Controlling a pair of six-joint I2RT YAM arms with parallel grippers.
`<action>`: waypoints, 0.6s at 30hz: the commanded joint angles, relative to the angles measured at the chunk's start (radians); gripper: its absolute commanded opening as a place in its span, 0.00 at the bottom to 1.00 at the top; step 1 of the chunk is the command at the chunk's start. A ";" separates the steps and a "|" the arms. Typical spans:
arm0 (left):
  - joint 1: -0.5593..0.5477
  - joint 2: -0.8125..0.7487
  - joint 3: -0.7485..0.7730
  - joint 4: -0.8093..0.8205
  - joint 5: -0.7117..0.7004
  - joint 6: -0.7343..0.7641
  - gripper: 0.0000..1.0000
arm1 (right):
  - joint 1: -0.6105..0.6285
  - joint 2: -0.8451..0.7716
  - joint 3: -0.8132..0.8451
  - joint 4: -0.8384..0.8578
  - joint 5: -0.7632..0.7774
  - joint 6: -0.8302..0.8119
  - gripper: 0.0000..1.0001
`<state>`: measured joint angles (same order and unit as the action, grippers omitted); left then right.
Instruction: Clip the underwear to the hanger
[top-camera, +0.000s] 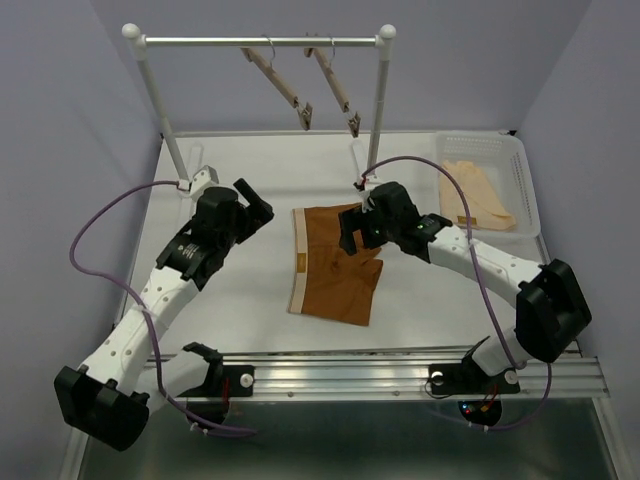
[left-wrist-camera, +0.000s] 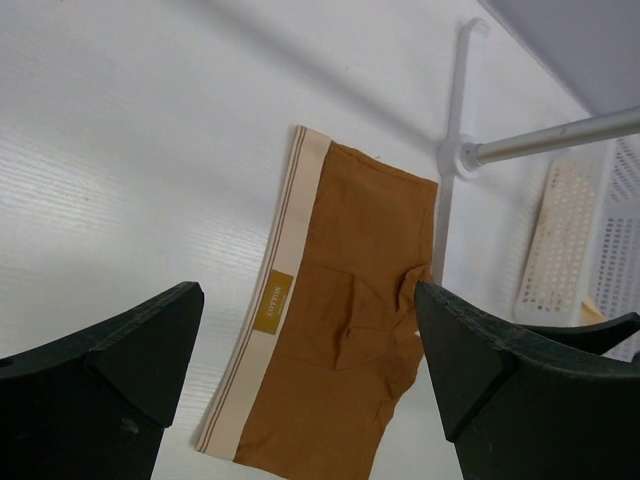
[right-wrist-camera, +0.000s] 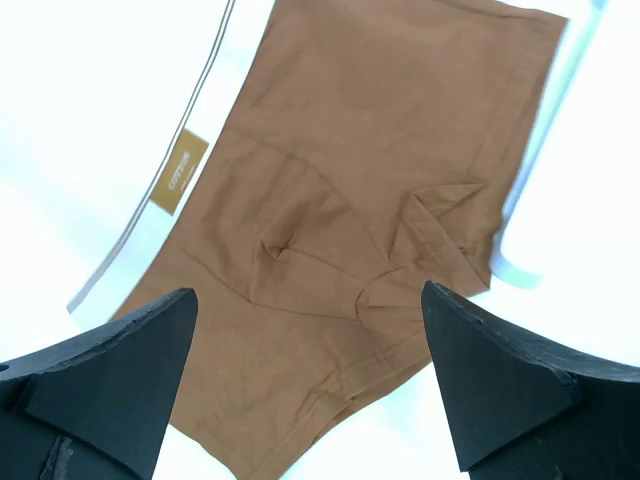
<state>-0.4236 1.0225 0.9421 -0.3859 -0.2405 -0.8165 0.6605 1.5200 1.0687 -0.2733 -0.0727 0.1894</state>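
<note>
The rust-brown underwear with a pale beige waistband lies flat on the white table, waistband to the left. It also shows in the left wrist view and the right wrist view. Two pale wooden hangers hang tilted from the rack's bar at the back. My left gripper is open and empty, left of the underwear; its jaws stand wide apart. My right gripper is open and empty, hovering over the underwear's right side, with its jaws wide apart above the cloth.
A white rack with two posts stands at the back; one post shows in the left wrist view. A white perforated basket at the back right holds a peach-cream garment. A metal rail runs along the near edge.
</note>
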 joint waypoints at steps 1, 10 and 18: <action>0.003 -0.076 0.089 0.018 0.053 0.086 0.99 | -0.013 -0.066 0.007 -0.009 0.149 0.087 1.00; 0.003 -0.127 0.090 -0.004 -0.010 0.122 0.99 | -0.070 -0.257 0.166 -0.027 0.131 -0.020 1.00; 0.003 -0.099 0.083 0.016 0.003 0.145 0.99 | -0.070 -0.290 0.413 -0.038 0.111 -0.143 1.00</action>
<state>-0.4236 0.9150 1.0035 -0.3939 -0.2325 -0.7128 0.5892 1.2060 1.3464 -0.3260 0.0490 0.1257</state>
